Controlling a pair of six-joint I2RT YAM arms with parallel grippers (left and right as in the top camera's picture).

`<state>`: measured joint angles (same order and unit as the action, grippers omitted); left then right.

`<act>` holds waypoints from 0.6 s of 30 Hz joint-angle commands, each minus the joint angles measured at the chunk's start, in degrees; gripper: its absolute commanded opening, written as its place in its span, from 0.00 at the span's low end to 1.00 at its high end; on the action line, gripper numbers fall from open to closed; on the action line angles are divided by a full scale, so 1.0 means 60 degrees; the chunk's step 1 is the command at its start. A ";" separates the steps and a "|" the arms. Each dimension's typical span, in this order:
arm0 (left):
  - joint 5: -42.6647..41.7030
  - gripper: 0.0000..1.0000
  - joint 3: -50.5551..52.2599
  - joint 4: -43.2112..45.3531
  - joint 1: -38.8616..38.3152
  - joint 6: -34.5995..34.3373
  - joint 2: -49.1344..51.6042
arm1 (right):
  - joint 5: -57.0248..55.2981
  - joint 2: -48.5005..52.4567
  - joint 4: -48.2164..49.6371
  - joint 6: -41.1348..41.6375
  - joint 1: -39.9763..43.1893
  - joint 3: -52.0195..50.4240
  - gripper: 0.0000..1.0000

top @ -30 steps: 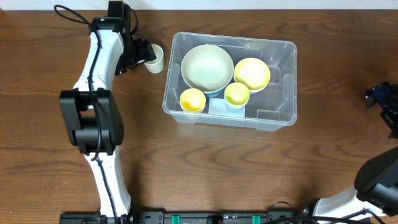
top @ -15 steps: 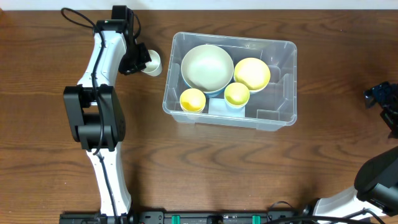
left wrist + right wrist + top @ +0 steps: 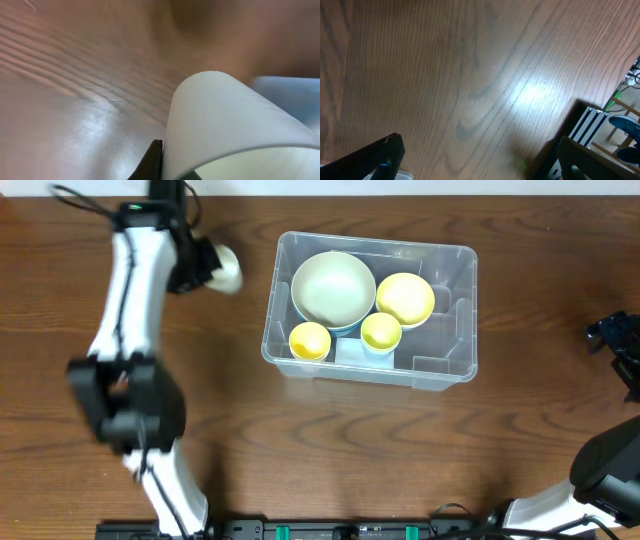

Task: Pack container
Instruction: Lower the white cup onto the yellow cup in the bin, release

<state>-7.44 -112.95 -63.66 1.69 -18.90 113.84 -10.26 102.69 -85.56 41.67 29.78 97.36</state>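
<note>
The container (image 3: pixel 452 330), a large clear bin, stands at the table's middle. Inside it are a big pale bowl (image 3: pixel 333 288), a yellow bowl (image 3: pixel 405 298) and two small yellow cups (image 3: pixel 310 340) (image 3: pixel 381 330). Left of the bin, my left gripper (image 3: pixel 210 268) is shut on the wall of a small white cup (image 3: pixel 228 269), which looks blurred. In the left wrist view the white cup (image 3: pixel 235 125) fills the lower right, with one dark finger (image 3: pixel 155 161) pressed against its outside. My right gripper (image 3: pixel 612 338) stands open at the far right, with only bare wood between its fingertips (image 3: pixel 385 152).
The bin's right end holds a bare moulded compartment (image 3: pixel 440 365). A dark stand with cables (image 3: pixel 592 127) sits beyond the table edge in the right wrist view. A black rail (image 3: pixel 350 530) runs along the table's front.
My left gripper has shut on the white cup. The arm has swung left and up, carrying the cup a little away from the bin. The right arm has not moved.
</note>
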 commanded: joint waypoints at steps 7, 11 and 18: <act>-0.0069 0.06 -0.0215 -0.1457 -0.2120 0.1290 -0.4579 | -0.0106 0.0011 0.0015 0.0120 0.0036 -0.0029 0.99; -0.0073 0.06 -0.0197 -0.2393 -0.3180 0.1286 -0.4710 | -0.0109 0.0011 0.0015 0.0120 0.0036 -0.0029 0.99; 0.0197 0.06 0.0222 -0.2728 -0.4058 0.1286 -0.4182 | -0.0106 0.0011 0.0015 0.0120 0.0036 -0.0029 0.99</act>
<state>-8.19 -112.46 -79.72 -21.39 -11.94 87.64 -10.28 102.69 -85.56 41.67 29.78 97.36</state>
